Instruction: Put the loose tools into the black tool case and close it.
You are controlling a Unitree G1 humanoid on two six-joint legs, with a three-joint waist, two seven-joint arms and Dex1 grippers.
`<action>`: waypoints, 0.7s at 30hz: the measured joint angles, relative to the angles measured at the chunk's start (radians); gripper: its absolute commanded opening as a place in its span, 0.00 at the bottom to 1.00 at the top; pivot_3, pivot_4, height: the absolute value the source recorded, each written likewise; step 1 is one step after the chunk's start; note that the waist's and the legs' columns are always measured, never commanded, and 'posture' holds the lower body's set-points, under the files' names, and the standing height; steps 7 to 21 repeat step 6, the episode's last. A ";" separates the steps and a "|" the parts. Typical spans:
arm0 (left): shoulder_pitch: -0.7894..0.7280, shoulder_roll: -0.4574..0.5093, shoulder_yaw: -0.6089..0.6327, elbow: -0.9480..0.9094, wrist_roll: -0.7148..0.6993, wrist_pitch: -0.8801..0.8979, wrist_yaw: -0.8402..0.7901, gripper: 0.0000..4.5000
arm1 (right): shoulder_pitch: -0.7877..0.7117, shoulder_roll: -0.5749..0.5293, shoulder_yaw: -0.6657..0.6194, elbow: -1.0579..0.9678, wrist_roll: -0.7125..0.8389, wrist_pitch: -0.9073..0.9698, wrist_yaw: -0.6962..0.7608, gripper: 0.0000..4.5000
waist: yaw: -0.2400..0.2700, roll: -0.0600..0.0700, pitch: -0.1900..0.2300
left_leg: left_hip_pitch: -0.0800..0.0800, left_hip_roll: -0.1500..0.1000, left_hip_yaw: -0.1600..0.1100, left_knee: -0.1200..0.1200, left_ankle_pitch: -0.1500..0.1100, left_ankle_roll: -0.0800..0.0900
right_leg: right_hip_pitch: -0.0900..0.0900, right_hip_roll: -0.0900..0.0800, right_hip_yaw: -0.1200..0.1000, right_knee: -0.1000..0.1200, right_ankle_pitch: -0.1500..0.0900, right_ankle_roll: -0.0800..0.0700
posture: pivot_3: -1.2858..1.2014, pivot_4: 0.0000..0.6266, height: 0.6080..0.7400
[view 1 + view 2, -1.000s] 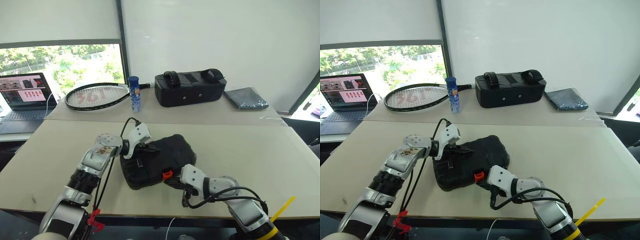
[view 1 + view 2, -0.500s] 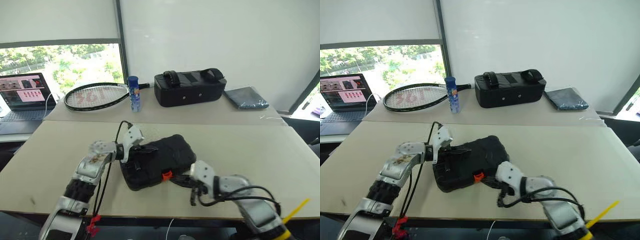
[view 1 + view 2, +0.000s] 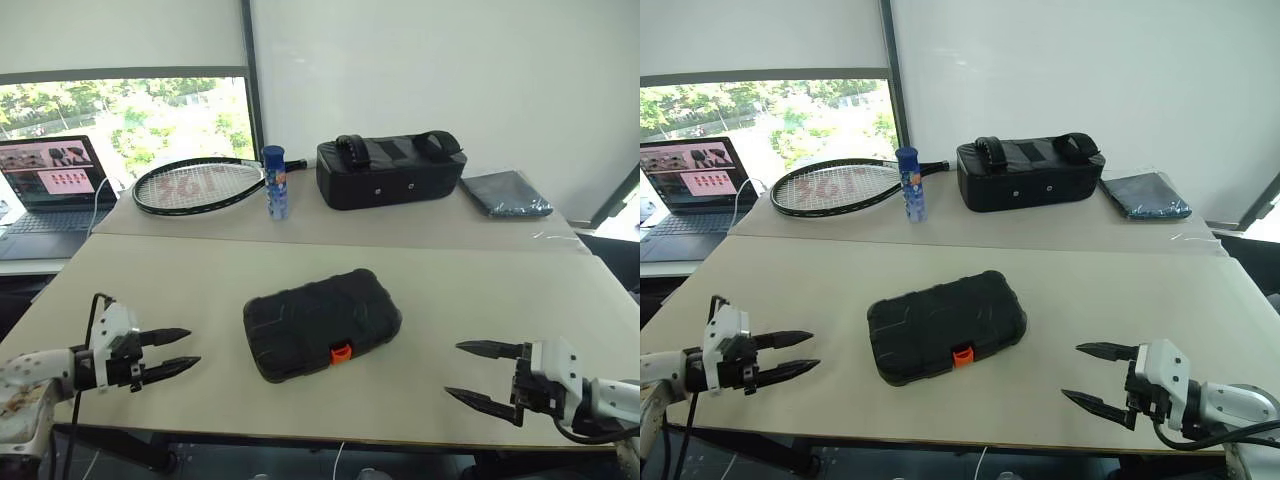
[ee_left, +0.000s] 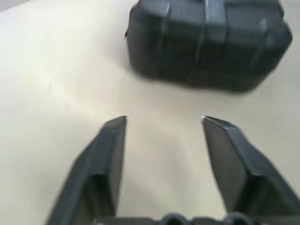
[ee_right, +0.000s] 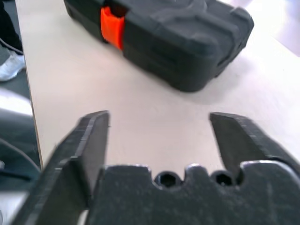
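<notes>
Black tool case (image 3: 320,324): lies flat and shut on the near worktop (image 3: 480,300), ribbed shell up, orange latch (image 3: 341,352) on the edge facing the robot and seated against the shell as far as can be seen. Loose tools: none lying on the worktop around the case, so by judgement they are inside and the task is at or close to its end. Left gripper (image 3: 172,352): well to the left of the case, fingers apart and empty, pointing toward it. Right gripper (image 3: 476,373): well to the right of the case, fingers apart and empty, likewise pointing toward it; its wrist view shows the latch side of the case ahead with bare worktop between. Beyond the case, on the far worktop: black fabric bag (image 3: 391,175), racket (image 3: 198,186), small blue bottle (image 3: 276,184), folded dark cloth (image 3: 505,193); a laptop (image 3: 50,185) to the far left. Risks, as judgement: whether the latch has fully caught cannot be confirmed, and a half-caught latch would let the lid spring up if the case were lifted; a gripper swinging back in low could knock or slide the case across the smooth worktop.
</notes>
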 measured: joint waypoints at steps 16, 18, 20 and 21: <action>0.090 0.000 0.081 -0.037 0.016 -0.073 0.069 0.99 | -0.007 -0.009 -0.028 0.094 0.008 -0.091 0.060 1.00 | 0.000 0.000 0.000 | 0.000 0.000 0.000 0.000 0.000 0.000 | 0.000 0.000 0.000 0.000 0.001 -0.001 | 0.52 0.24 1.00; 0.090 0.000 0.081 -0.037 0.016 -0.073 0.069 0.99 | -0.007 -0.009 -0.028 0.094 0.008 -0.091 0.060 1.00 | 0.000 0.000 0.000 | 0.000 0.000 0.000 0.000 0.000 0.000 | 0.000 0.000 0.000 0.000 0.001 -0.001 | 0.52 0.24 1.00; 0.090 0.000 0.081 -0.037 0.016 -0.073 0.069 0.99 | -0.007 -0.009 -0.028 0.094 0.008 -0.091 0.060 1.00 | 0.000 0.000 0.000 | 0.000 0.000 0.000 0.000 0.000 0.000 | 0.000 0.000 0.000 0.000 0.001 -0.001 | 0.52 0.24 1.00; 0.090 0.000 0.081 -0.037 0.016 -0.073 0.069 0.99 | -0.007 -0.009 -0.028 0.094 0.008 -0.091 0.060 1.00 | 0.000 0.000 0.000 | 0.000 0.000 0.000 0.000 0.000 0.000 | 0.000 0.000 0.000 0.000 0.001 -0.001 | 0.52 0.24 1.00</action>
